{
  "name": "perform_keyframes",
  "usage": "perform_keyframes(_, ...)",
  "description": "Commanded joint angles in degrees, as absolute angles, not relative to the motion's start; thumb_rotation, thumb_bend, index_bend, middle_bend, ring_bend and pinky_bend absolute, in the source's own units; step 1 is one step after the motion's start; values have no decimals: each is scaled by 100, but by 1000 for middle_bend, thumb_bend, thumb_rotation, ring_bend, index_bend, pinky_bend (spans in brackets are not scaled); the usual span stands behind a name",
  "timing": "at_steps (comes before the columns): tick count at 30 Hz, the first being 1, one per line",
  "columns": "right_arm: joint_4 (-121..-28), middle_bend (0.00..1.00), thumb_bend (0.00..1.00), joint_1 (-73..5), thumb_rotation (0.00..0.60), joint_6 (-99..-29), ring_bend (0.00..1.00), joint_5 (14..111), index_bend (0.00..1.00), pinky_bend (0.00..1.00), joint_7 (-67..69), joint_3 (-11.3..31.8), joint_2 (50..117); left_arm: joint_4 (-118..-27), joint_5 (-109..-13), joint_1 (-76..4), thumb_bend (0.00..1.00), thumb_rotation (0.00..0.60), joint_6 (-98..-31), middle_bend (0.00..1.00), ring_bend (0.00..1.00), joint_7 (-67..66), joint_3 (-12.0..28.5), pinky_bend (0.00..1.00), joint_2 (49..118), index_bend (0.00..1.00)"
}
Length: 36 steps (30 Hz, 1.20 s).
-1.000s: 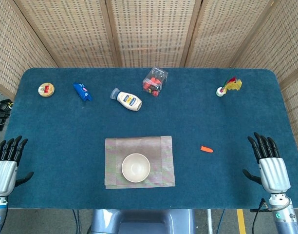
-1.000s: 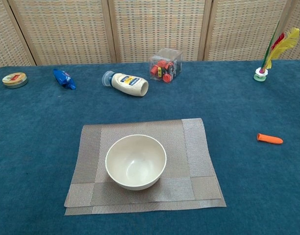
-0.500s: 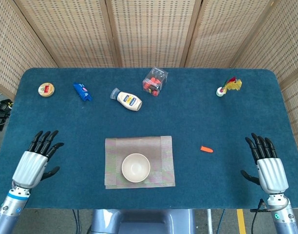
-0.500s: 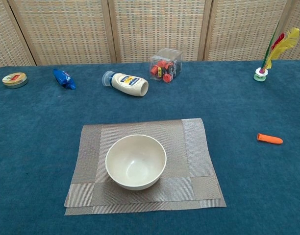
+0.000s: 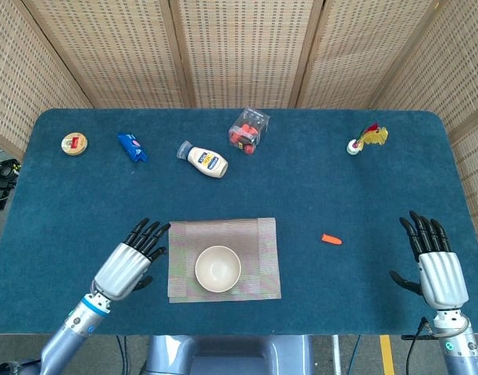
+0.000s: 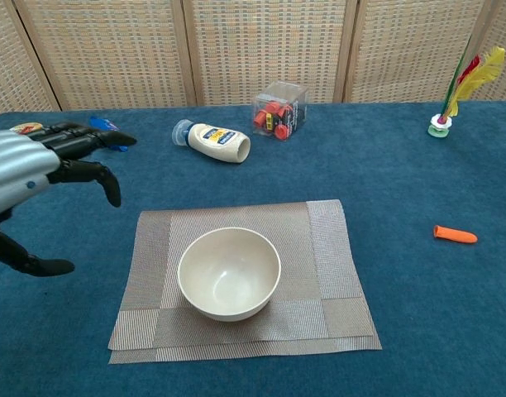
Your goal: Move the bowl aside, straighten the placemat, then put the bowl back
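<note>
left robot hand (image 5: 130,262) spread, holding nothing, hovering just left of the mat (image 5: 262,258). white bowl (image 5: 218,269) upright on the mat, near-centre of the blue surface (image 5: 317,180). orange bit (image 5: 331,239) right of the mat. right robot hand (image 5: 436,269) spread and unladen, near right edge, well apart from bowl.

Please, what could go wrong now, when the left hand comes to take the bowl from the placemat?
1. The left hand is open beside the placemat. If its fingers catch the mat's edge, the mat may slide or crease further.
2. The bowl sits freely on the mat, so a sideways push could probably slide or tip it instead of lifting it.
3. The right hand is far off, near the table's right edge, so it cannot quickly steady anything.
</note>
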<state>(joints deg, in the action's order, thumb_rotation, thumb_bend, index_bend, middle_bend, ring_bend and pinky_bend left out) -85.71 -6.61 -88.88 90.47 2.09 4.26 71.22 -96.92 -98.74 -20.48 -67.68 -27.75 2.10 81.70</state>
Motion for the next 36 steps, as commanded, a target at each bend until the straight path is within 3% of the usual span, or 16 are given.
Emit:
perform_keyframes(1,-8568,0,109,-658,600,-8888,0,9036,31,0,251,435,7106,-9700,-9645,-2235,125,600,-6443,0,0,-3160,256,0,8504,375)
perform_keyframes(25,-8574,0,109,-629,600,-8957,0,9015,33,0,541,484,7026,-9141,-8790,-2800,133,600,-5770,0,0,-4333,313,0,9747,462)
perform_keyframes(31,-8570,0,108,-626,600,-8970,0,9013,36,0,604,495,7012,-8903,-8651,-2888,217,600,-5745,0,0,-4390,349,0,9951,506)
perform_keyframes(36,-8561,0,109,-622,600,-8986,0,9022,39,0,643,496,7012,-8762,-8630,-2961,349,600,-5766,0,0,-4366,364,0,10065,578)
